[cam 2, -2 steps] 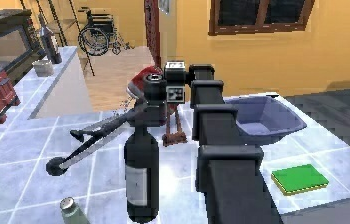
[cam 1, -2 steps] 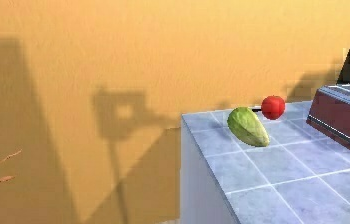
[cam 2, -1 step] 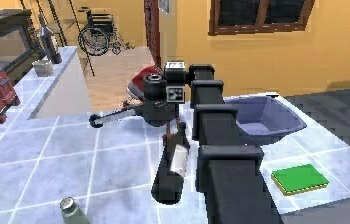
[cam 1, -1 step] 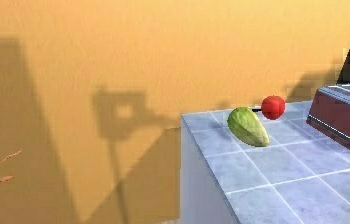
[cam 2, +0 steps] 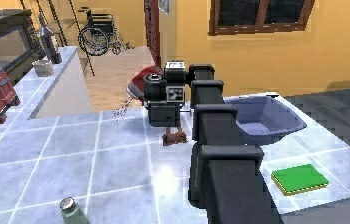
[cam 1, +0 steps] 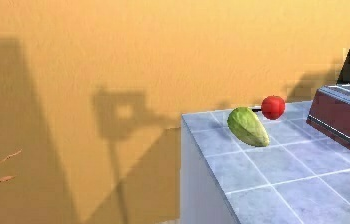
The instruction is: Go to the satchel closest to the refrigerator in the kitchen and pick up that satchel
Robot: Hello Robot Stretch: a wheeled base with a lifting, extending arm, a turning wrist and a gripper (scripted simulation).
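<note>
While the arm [cam 2: 221, 150] reaches out over the tiled desk [cam 2: 73, 150], its pincer [cam 2: 135, 98] sits by a red bag-like lump [cam 2: 143, 78], likely the satchel, at the desk's far edge, just up-left of the fingers. I cannot tell whether it grips anything.

Red fruit [cam 1: 273, 106] near green vegetable [cam 1: 248, 126]

Forward view: faces orange wall [cam 1: 103, 60] close ahead, tilted slightly down, tiled counter [cam 1: 283, 175] corner at right. Arm side view: looks out across same tiled counter [cam 2: 83, 150], along arm [cam 2: 223, 150], toward window [cam 2: 261, 15]. Shared: counter, dark red appliance [cam 1: 343, 118] at adjoining edges.
</note>
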